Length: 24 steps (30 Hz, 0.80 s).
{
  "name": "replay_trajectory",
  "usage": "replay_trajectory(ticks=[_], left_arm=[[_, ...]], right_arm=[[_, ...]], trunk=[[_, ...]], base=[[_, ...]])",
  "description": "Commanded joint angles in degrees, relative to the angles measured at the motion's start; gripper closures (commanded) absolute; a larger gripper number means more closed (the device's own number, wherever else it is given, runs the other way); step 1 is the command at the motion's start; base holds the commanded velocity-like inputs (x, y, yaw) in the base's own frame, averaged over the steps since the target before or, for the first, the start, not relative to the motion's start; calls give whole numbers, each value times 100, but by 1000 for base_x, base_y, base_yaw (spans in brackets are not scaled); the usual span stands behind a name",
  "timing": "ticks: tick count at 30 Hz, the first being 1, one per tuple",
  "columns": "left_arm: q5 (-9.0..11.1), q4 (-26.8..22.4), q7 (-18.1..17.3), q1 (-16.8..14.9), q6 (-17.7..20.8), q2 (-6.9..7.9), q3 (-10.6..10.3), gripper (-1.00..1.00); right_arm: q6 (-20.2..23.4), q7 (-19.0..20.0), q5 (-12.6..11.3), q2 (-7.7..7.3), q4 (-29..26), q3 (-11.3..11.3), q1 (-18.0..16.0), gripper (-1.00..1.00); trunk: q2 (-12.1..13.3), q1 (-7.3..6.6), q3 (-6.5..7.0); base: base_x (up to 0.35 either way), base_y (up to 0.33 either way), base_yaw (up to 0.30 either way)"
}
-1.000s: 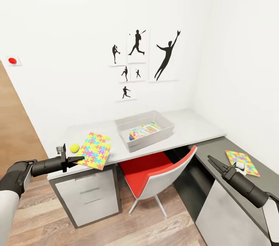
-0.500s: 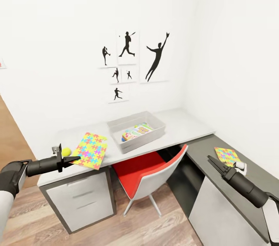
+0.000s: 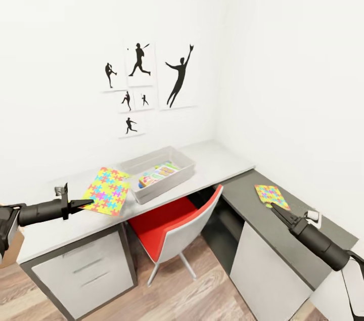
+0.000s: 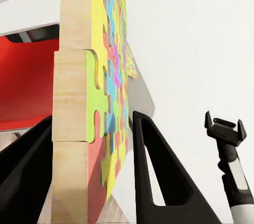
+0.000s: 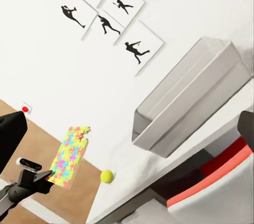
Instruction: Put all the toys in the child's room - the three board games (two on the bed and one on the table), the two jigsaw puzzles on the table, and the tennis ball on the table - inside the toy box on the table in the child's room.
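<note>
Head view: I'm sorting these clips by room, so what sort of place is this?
Likely a child's room: sports-silhouette pictures on the wall, a jigsaw puzzle and a toy box holding game boxes on an L-shaped desk.

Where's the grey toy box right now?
In the head view the toy box sits on the pale desk against the wall, under the silhouette pictures, with a jigsaw puzzle to its left and the red chair in front.

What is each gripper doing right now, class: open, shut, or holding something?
Left gripper: shut on the thin multicoloured jigsaw puzzle square, gripped at its edge.
Right gripper: open; nothing visibly held.
</note>
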Motion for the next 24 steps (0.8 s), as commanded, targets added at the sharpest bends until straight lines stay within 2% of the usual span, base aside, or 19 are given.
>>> replay_trajectory(ticks=[1,5,7,12,16,24], left_arm=[[-59,-20,-49,-4,58,-7,-8,100],[-53,-42,-49,-4,55,6,-313,100],[-51,-47,-49,-4,54,25,-386,100],[-42,-54,-49,-4,54,55,-410,100],[-41,-60,-49,-4,47,64,-414,100],[-41,-62,-49,1,42,125,-416,100]], right_arm=[[33,4,-20,1,1,0,-7,-100],[36,12,-20,-2,-15,-14,-7,-100],[37,14,-20,-3,-22,-16,-6,-100],[38,21,-20,2,-23,-6,-3,-100],[38,28,-20,2,-19,-5,-2,-100],[32,29,-20,3,-18,0,-4,-100]], trunk=[[32,-20,9],[192,-108,90],[273,-152,131],[273,-152,144],[433,-240,227],[433,-240,247]], base=[[0,0,-279],[0,0,-279],[0,0,-275],[0,0,-255],[0,0,-220],[3,0,-175]])
